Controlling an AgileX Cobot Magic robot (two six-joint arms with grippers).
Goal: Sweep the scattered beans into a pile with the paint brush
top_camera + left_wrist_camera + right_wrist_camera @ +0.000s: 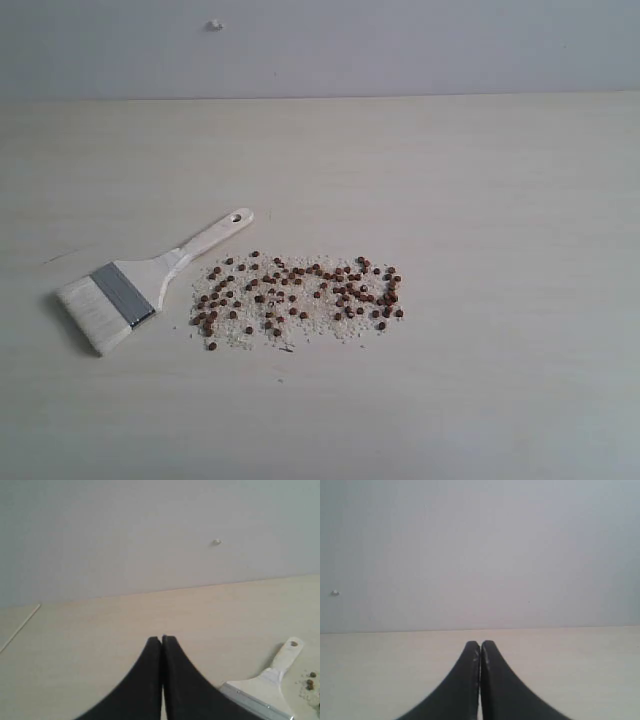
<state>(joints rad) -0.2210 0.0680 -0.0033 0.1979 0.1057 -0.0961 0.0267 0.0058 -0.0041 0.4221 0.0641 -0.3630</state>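
The paint brush lies flat on the pale table, bristles toward the front left, handle hole toward the back right. Right of it the reddish-brown beans are spread in a wide band mixed with whitish grains; no compact pile shows. Neither arm appears in the exterior view. In the left wrist view my left gripper is shut and empty, with the paint brush handle and ferrule beside it and a few beans at the frame's edge. My right gripper is shut and empty over bare table.
A grey wall rises behind the table's far edge, with a small white knob on it. A table seam shows in the left wrist view.
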